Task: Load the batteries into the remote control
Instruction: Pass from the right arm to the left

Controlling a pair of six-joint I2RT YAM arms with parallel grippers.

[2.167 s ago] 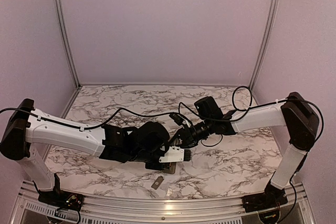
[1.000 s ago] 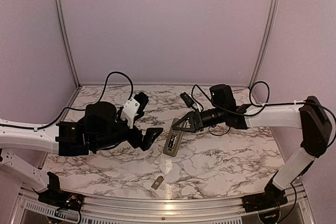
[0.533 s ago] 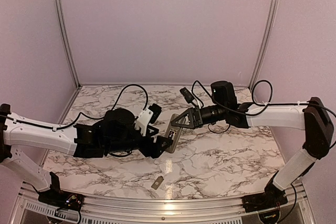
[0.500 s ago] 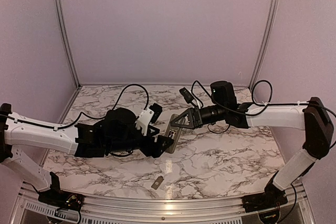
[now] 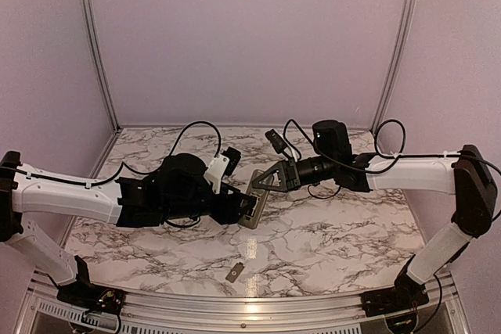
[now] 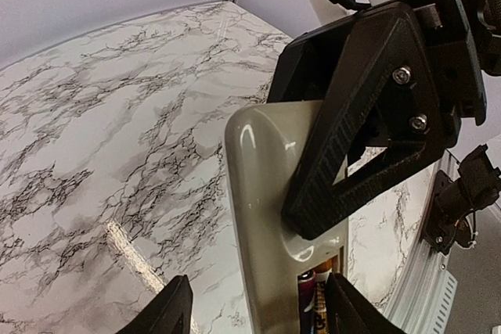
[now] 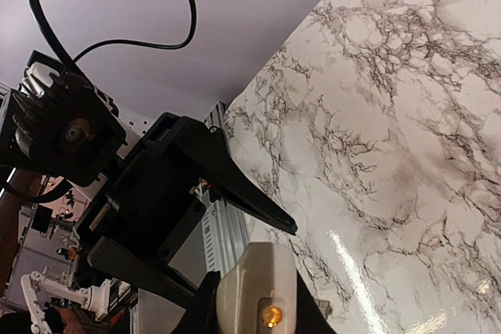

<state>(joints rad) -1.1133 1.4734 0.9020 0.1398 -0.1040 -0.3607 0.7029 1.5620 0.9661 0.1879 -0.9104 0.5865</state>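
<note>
The remote control (image 5: pixel 252 202) hangs tilted over the middle of the table, grey-tan back up. My right gripper (image 5: pixel 261 183) is shut on its upper end, and in the right wrist view the remote control's rounded end (image 7: pixel 254 283) shows an amber light between the fingers. The left wrist view shows the remote control's back (image 6: pixel 262 217) with a right finger (image 6: pixel 368 115) pressed on it. Two batteries (image 6: pixel 308 303) lie in its recess. My left gripper (image 6: pixel 258 314) straddles the lower end, open, with a gap of marble beside its left finger (image 6: pixel 168 310).
A small flat grey cover plate (image 5: pixel 234 273) lies on the marble table (image 5: pixel 337 240) near the front edge. Purple walls with metal corner posts (image 5: pixel 94 44) close in the back and sides. Black cables loop above both wrists.
My left arm has risen and turned at the remote, and its jaws have narrowed around the lower end. The right arm has risen, still holding the remote.
</note>
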